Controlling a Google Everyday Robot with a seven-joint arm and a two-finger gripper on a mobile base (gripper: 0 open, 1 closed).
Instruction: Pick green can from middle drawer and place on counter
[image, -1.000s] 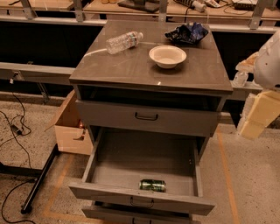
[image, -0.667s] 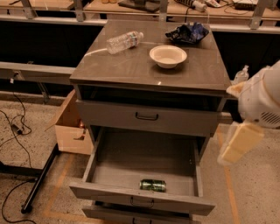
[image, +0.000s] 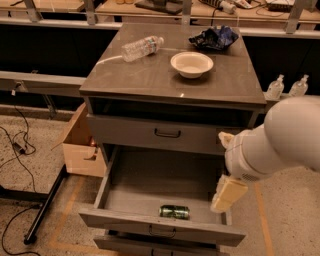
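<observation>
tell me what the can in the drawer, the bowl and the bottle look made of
The green can: likely metal, glossy dark green, silvery ends. The bowl: ceramic or plastic, smooth cream. The bottle: clear plastic, see-through. The gripper hangs above the middle drawer, right side.

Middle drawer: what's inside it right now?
Only the green can shows, lying on its side near the front wall of the middle drawer. The gripper hangs over the right front corner, hiding that bit.
</observation>
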